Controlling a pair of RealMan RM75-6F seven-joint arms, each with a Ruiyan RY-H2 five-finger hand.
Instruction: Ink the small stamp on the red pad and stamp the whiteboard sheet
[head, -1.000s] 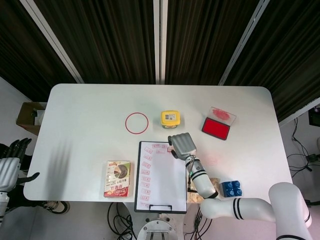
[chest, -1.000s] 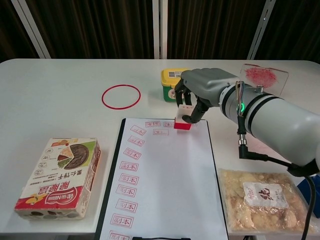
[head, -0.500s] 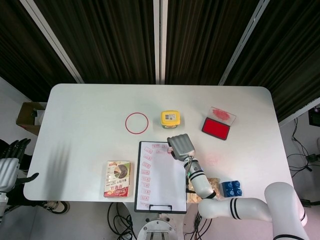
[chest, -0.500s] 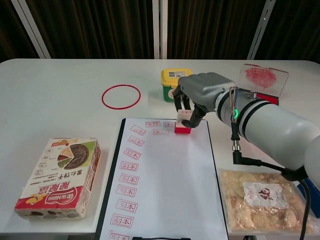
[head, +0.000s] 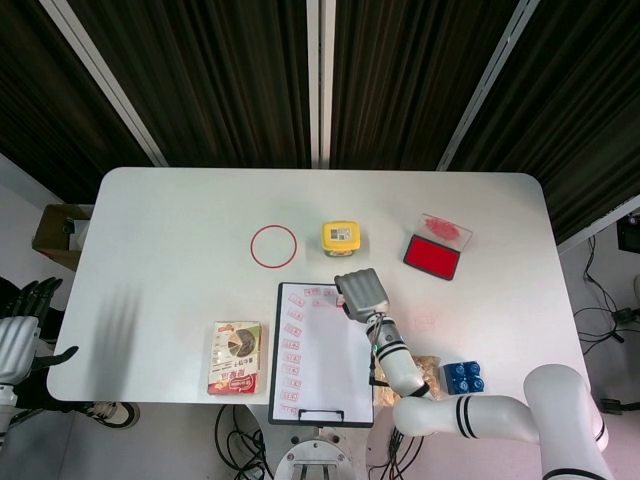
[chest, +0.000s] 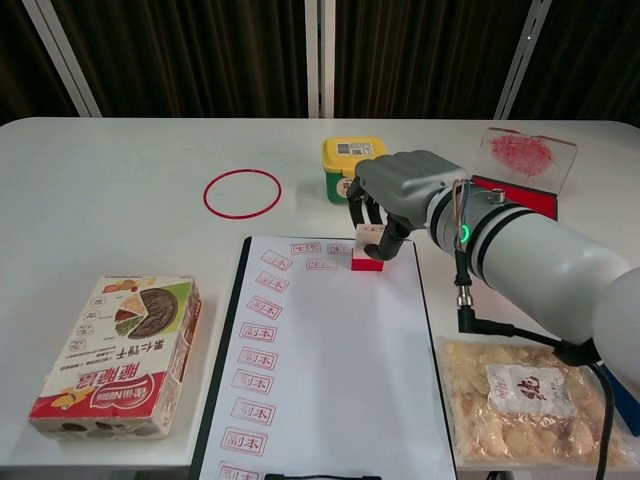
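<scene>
My right hand (chest: 400, 192) (head: 362, 293) pinches the small stamp (chest: 368, 248), a white block with a red base, and holds it down on the whiteboard sheet (chest: 330, 370) (head: 320, 355) near its top edge. Several red stamp marks run down the sheet's left side and along its top. The red ink pad (head: 431, 257) (chest: 520, 192) lies at the right of the table with its clear lid (head: 446, 230) propped behind it. My left hand (head: 20, 330) hangs off the table's left edge with its fingers apart, holding nothing.
A yellow-lidded jar (chest: 347, 165) stands just behind my right hand. A red ring (chest: 242, 192) lies to the left of it. A snack box (chest: 120, 355) sits at the front left, a bag of snacks (chest: 520, 400) at the front right, blue blocks (head: 463, 377) beyond it.
My right hand has lowered the stamp onto the sheet. The left hand has stayed where it was.
</scene>
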